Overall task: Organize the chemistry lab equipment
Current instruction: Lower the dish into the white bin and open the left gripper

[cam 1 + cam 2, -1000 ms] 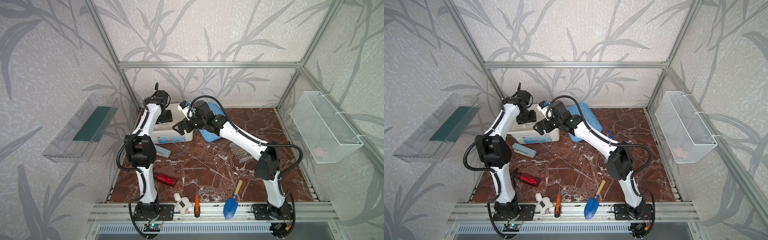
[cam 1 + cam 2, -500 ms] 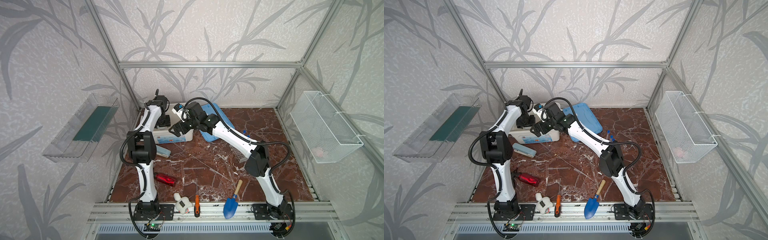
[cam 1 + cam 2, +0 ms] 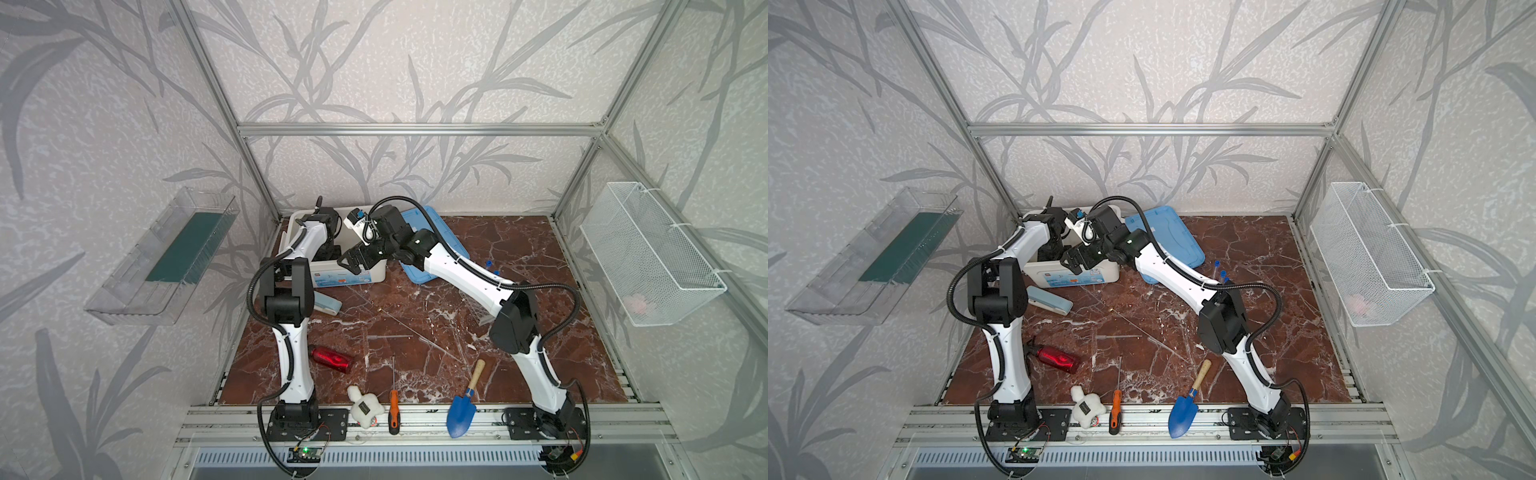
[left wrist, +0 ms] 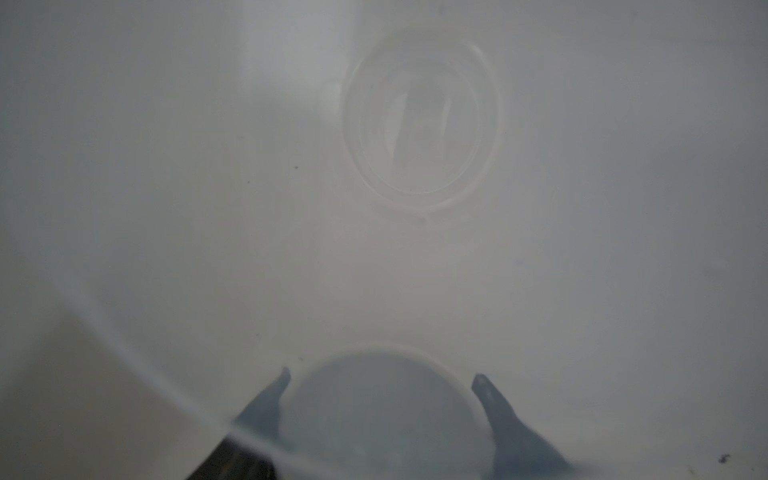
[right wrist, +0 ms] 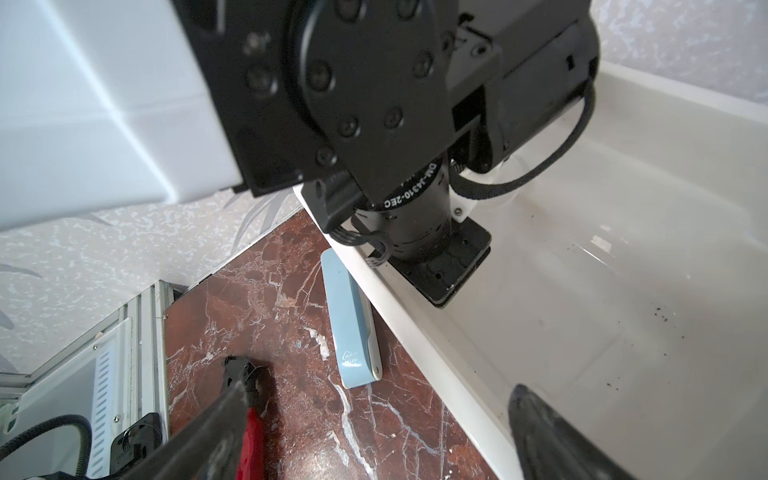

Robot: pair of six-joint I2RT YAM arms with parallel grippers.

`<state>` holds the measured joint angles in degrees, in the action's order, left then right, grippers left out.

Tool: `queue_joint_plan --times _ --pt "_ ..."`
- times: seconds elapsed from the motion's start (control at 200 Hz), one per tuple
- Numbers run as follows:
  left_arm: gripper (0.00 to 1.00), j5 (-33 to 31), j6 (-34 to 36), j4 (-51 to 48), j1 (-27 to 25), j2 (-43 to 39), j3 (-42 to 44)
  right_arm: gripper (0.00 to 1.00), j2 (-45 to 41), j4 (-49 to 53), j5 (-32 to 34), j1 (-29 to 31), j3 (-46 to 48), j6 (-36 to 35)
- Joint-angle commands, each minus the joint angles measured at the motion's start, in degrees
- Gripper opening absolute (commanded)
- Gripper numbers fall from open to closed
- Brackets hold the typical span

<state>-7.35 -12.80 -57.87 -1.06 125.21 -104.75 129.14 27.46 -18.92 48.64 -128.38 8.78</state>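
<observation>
My left gripper (image 4: pixel 382 374) is down inside the white bin (image 3: pixel 365 278), shut on the small white round dish (image 4: pixel 380 411), with a finger against each side of it. The clear measuring beaker (image 4: pixel 419 120) stands further along the bin floor. My right gripper (image 5: pixel 378 386) is open and empty. It straddles the bin's front rim (image 5: pixel 415 328), close to the left wrist. Blue-capped test tubes (image 3: pixel 1217 263) and the clear grid rack (image 3: pixel 478 307) lie by the right arm, partly hidden. Thin clear rods (image 3: pixel 395 318) lie mid-floor.
A blue lid (image 3: pixel 440 232) lies behind the right arm. A pale blue stapler (image 5: pixel 351 328) sits by the bin. A red bottle (image 3: pixel 332 359), white plush toy (image 3: pixel 365 411), orange-handled screwdriver (image 3: pixel 394 409) and blue trowel (image 3: pixel 461 413) lie near the front. A wire basket (image 3: pixel 648 253) and clear shelf (image 3: pixel 166 257) hang on the walls.
The right gripper has drifted slightly left and forward over the bin's front rim. The left gripper has moved down deeper into the bin. Neither jaw width has changed.
</observation>
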Motion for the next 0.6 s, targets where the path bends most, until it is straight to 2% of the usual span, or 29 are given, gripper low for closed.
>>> queue_joint_plan --times 0.0,0.295,0.455,0.595 --pt "0.47 -1.1 -0.7 1.3 0.1 1.4 0.8 0.96 0.0 -1.2 0.5 -0.3 1.4 0.2" --pt "0.54 -2.5 -1.0 3.0 -0.2 2.7 2.9 0.96 0.8 -3.1 1.1 -0.6 1.8 0.8" --pt "0.56 -3.1 -0.9 3.9 -0.1 2.5 3.5 0.96 5.2 1.4 1.7 -0.7 -5.8 0.0" --pt "0.62 -2.9 -1.2 3.5 -0.2 2.7 3.6 0.96 7.7 4.1 1.4 -0.7 -10.8 0.0"
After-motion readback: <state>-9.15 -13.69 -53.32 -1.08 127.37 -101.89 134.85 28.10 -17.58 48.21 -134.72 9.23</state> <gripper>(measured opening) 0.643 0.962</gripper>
